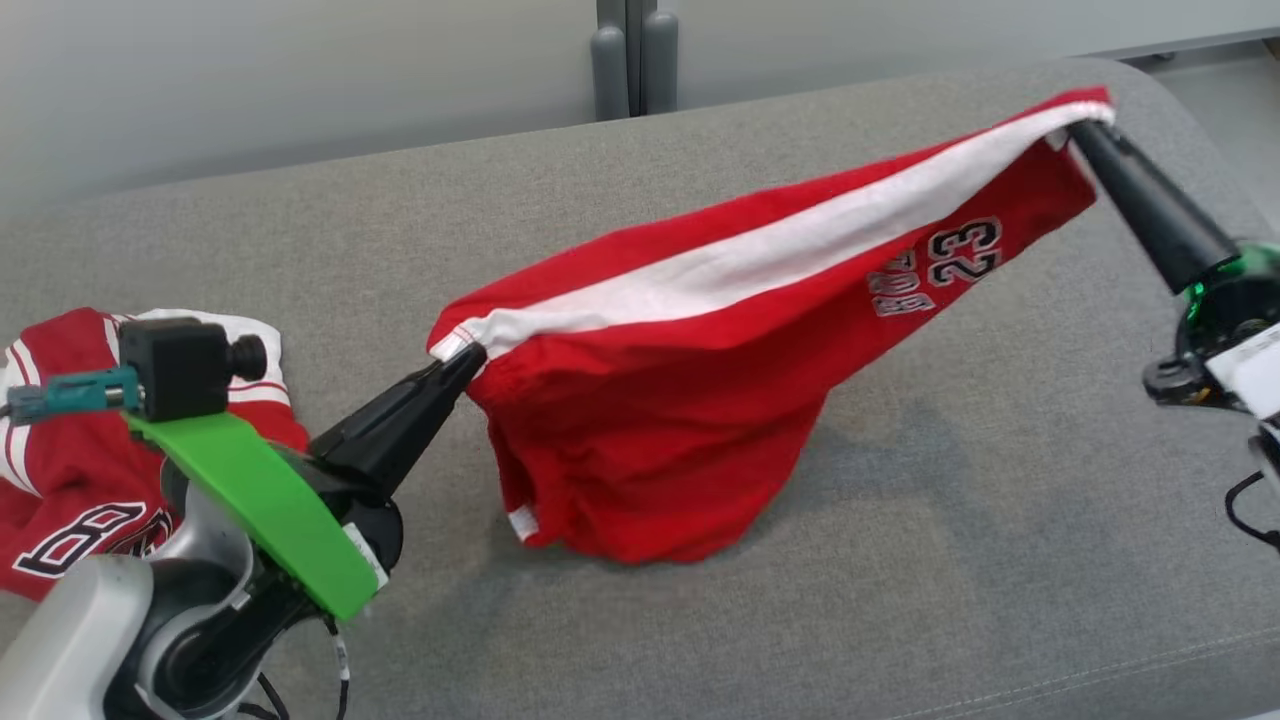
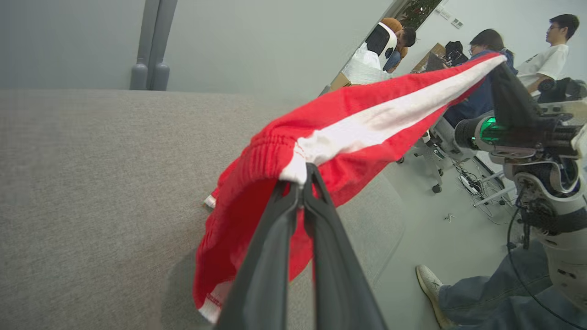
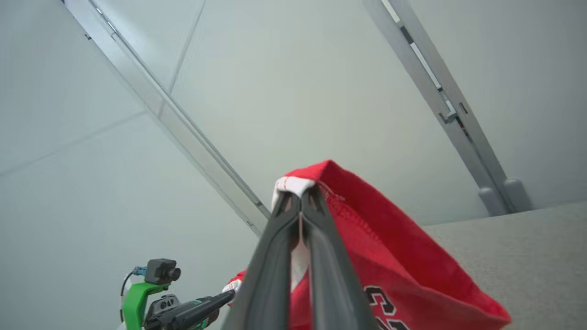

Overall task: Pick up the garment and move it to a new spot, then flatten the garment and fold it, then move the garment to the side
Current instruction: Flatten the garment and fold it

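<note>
The garment [image 1: 700,390] is a pair of red shorts with a white side stripe and a black "23". It hangs stretched between both grippers above the grey couch [image 1: 900,560], its lower part sagging onto the cushion. My left gripper [image 1: 470,355] is shut on the waistband corner at centre left; the left wrist view shows the garment [image 2: 348,133] pinched at my left gripper [image 2: 303,176]. My right gripper [image 1: 1085,125] is shut on the opposite end, raised at upper right. In the right wrist view the garment [image 3: 380,247] drapes from my right gripper [image 3: 300,195].
A second red and white jersey [image 1: 70,480] lies crumpled at the couch's left end, behind my left arm. A grey post [image 1: 632,55] stands behind the couch. In the left wrist view, several people [image 2: 486,50] sit beyond the couch's end and a foot [image 2: 429,286] rests nearby.
</note>
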